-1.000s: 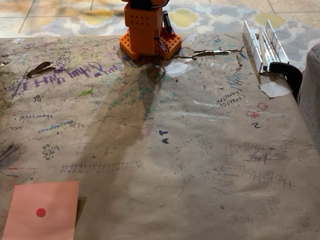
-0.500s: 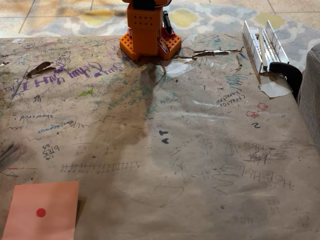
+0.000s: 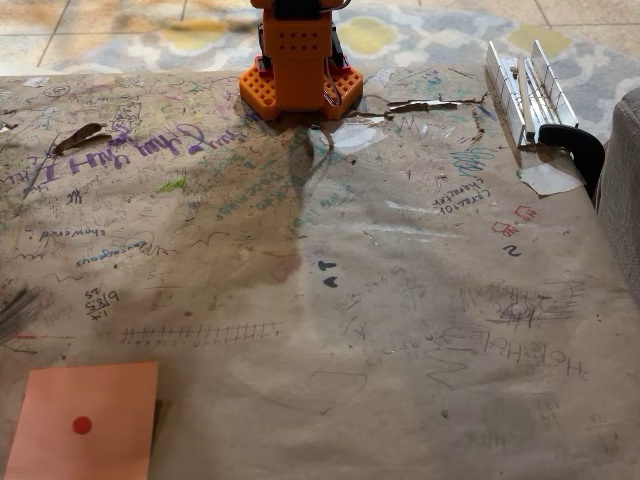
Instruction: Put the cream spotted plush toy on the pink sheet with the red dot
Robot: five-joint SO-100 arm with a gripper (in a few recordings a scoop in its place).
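Broadly, the counter (image 3: 400,330) takes up most of the fixed view, covered in brown paper crowded with scribbles, purple lettering at the upper left and small black marks near the middle. Beyond its far edge lies a floor (image 3: 420,35) of pale tiles with a grey and yellow pattern. A grey upholstered edge (image 3: 625,190) comes in at the right border. The orange arm base (image 3: 298,70) stands at the far middle of the counter, its upper part cut off by the top of the frame, and its shadow runs toward the camera across the paper. The end effector is out of frame, so I cannot tell whether its fingers are apart or together. The pink sheet with the red dot (image 3: 100,430) lies flat at the near left corner, partly cut by the bottom edge, with the dot slightly left of its middle and nothing resting on it. At the far right sits a white slatted rack (image 3: 525,90), with a black curved piece (image 3: 580,150) just in front of it and a scrap of white paper (image 3: 548,178) beside that
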